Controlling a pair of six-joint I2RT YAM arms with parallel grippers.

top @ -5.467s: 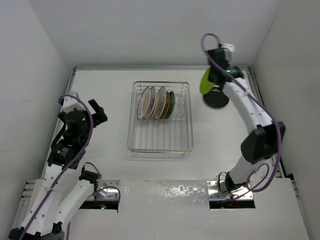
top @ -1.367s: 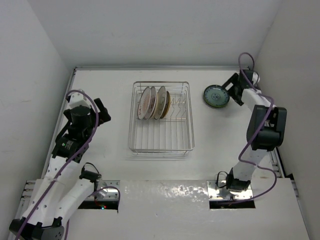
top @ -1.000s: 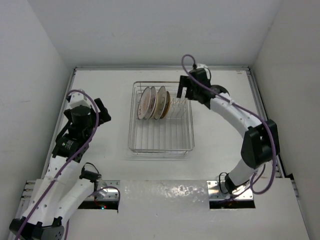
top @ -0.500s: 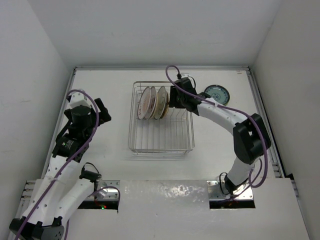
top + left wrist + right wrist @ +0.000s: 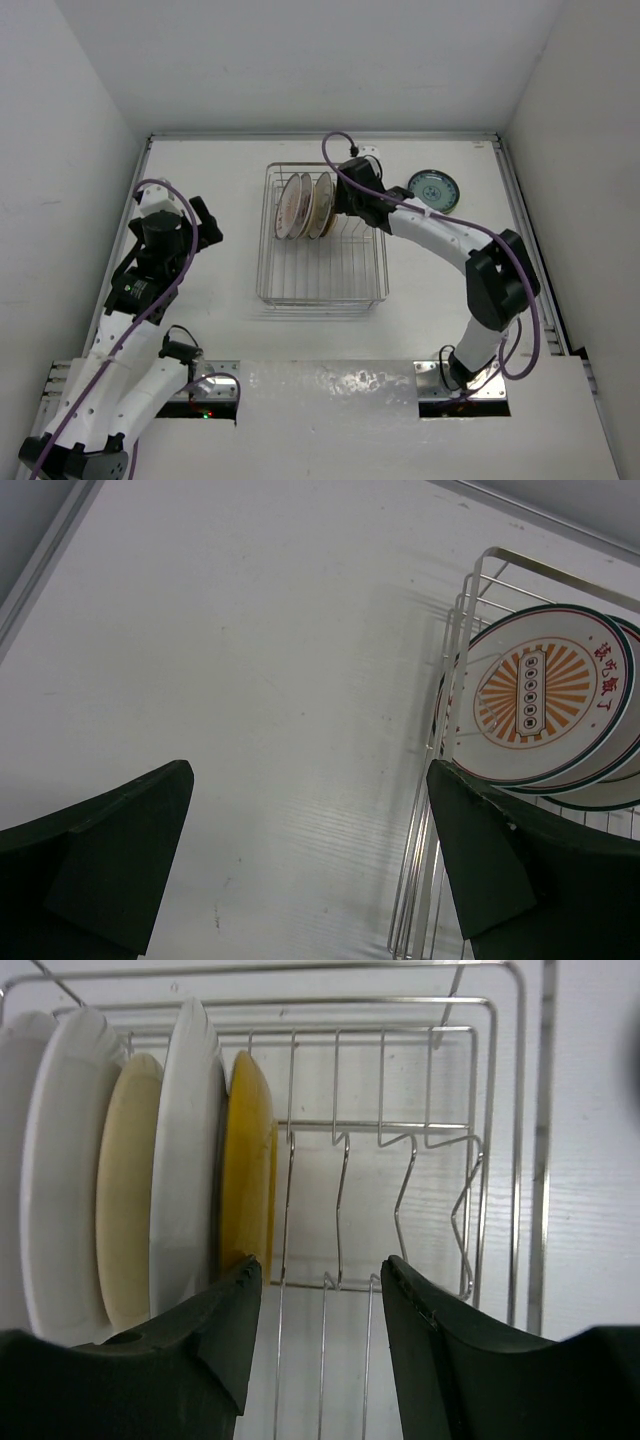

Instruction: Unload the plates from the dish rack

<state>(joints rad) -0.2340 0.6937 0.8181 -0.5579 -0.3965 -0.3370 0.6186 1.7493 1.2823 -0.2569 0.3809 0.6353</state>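
At the left of the white surface [image 5: 232, 165], the left end effector [image 5: 203, 222] hangs with its fingers spread wide and nothing between them, well apart from the rack.

Mid-surface is the rectangular silver wire dish rack [image 5: 322, 298], its long axis running near to far. A handful of small round plates [image 5: 308, 205] stand on edge at its far end, packed close. Their faces turn left and right, so the row runs across the rack.
- Leftmost face seen from the left wrist: a white plate with an orange-red sunburst [image 5: 540, 695], leaning slightly.
- Rightmost: a yellow-orange plate [image 5: 248, 1160], with a bare slot beside it.

The right end effector [image 5: 320, 1270] is over the rack, fingers parted and holding nothing. In the wrist view one finger overlaps the yellow-orange plate's lower rim and the other sits over the bare slot. Whether there is contact I cannot tell.

To the right of the rack, a dark teal plate [image 5: 433, 190] lies flat on top of another plate, already out.

Handling, as a judgement: the plates look stiff, light and glazed — likely slick, and liable to chip against wire or a neighbour. The best hold is a pinch across the thin rim at the top, then a straight lift upward to clear the prongs.
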